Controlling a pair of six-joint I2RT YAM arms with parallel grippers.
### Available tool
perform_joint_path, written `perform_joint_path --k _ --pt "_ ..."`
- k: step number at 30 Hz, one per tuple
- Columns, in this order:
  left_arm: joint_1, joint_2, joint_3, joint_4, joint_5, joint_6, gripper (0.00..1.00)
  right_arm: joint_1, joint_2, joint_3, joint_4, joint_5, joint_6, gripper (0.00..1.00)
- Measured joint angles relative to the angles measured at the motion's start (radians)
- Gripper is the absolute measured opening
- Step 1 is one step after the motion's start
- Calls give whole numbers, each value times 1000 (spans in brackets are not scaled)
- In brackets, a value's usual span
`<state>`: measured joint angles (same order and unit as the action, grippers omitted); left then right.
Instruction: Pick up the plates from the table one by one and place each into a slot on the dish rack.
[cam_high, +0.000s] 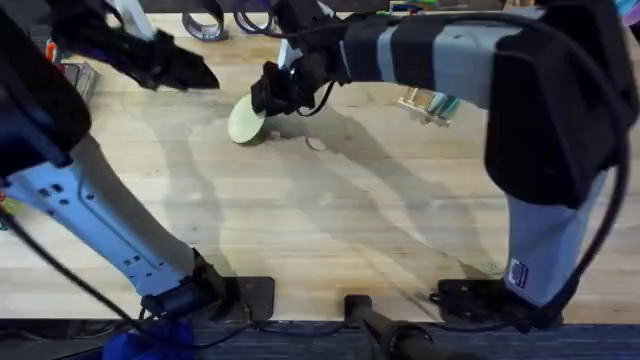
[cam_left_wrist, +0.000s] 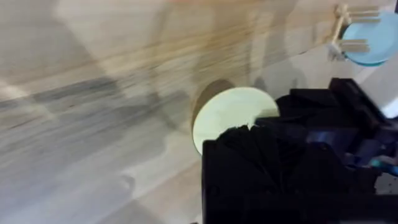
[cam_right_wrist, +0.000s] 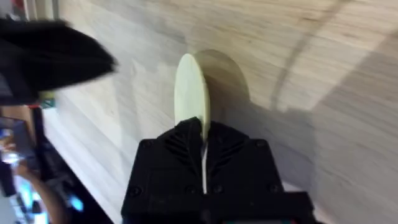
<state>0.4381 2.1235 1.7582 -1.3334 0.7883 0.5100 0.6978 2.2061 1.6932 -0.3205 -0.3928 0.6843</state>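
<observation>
Layout: plate held at the far middle of the table, rack off to the right.

The right gripper (cam_high: 268, 100), reaching across from the right, pinches the pale yellow round plate (cam_high: 245, 122) above the light wood butcher-block table (cam_high: 330, 230); the left gripper (cam_high: 195, 72) sits just left of it; the small wooden peg dish rack (cam_high: 428, 103) stands well right, a light blue plate (cam_left_wrist: 372, 38) in it.

I am working in what looks like a robotics lab or workshop. Both arms are bolted to the near edge of a plain butcher-block table (cam_high: 330, 230), and tape rolls (cam_high: 205, 22) and cables lie along its far edge.
</observation>
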Motion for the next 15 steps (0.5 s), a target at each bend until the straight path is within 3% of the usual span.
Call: perform_joint_path --k 6,15 --pt "0 -187 34 -47 -5 9 40 -10 -77 0 -116 72 -111 30" --pt "0 -462 36 -111 -74 13 41 -23 -209 0 -249 201 -264 30"
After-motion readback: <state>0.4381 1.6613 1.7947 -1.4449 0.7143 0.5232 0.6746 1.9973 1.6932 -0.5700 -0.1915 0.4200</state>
